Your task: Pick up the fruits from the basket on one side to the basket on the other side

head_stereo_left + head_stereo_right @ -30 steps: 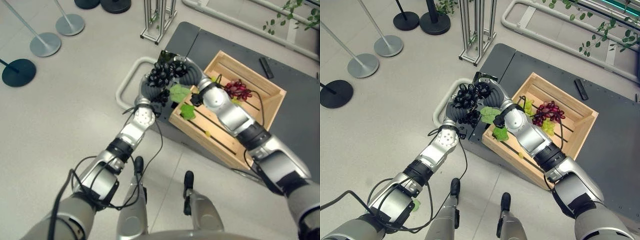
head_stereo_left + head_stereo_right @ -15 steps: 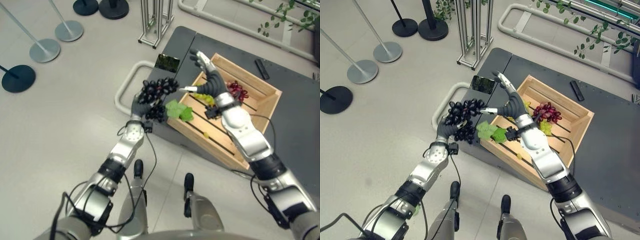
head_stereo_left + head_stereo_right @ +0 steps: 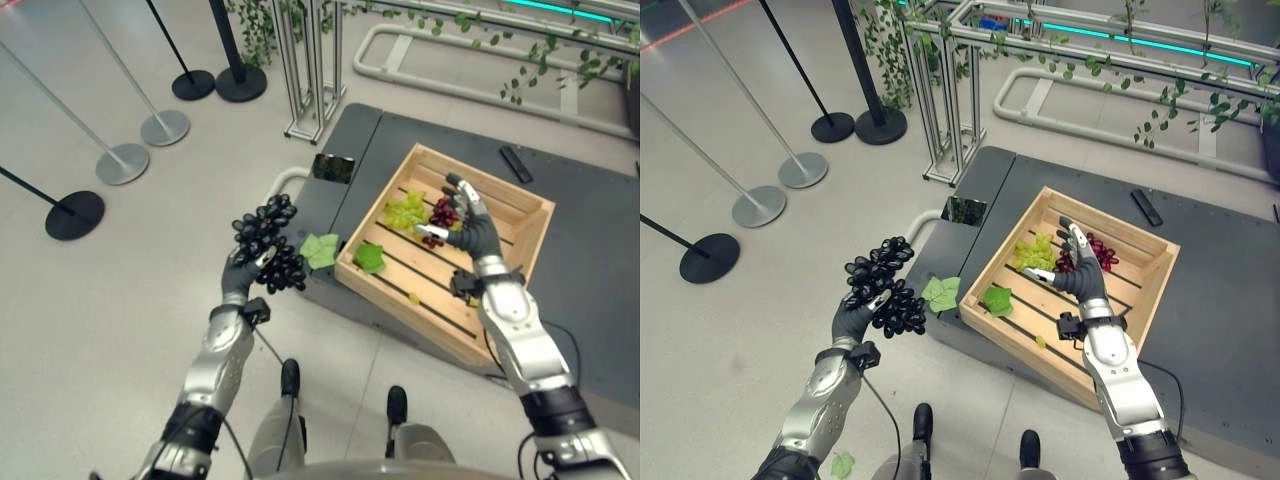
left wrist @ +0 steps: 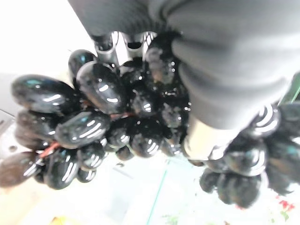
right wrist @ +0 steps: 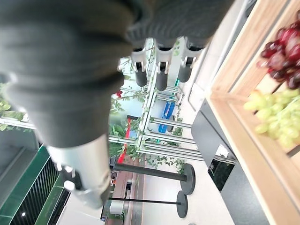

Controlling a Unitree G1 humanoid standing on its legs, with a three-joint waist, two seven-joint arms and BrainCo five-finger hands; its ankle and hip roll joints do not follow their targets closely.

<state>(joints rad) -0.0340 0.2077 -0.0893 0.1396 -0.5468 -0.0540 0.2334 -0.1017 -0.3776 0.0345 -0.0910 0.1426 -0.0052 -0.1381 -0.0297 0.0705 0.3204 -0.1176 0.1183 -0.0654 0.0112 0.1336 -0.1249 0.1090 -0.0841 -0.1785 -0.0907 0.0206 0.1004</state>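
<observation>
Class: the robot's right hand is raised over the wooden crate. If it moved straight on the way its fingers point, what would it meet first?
Probably nothing close by; it would pass over the red grapes and the wooden crate's far wall.

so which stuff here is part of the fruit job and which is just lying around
Job:
black grapes in the left hand
green grapes and red grapes in the wooden crate
right hand, open above the crate

Lying about:
remote on the dark platform
stanchion bases
metal frame stand
</observation>
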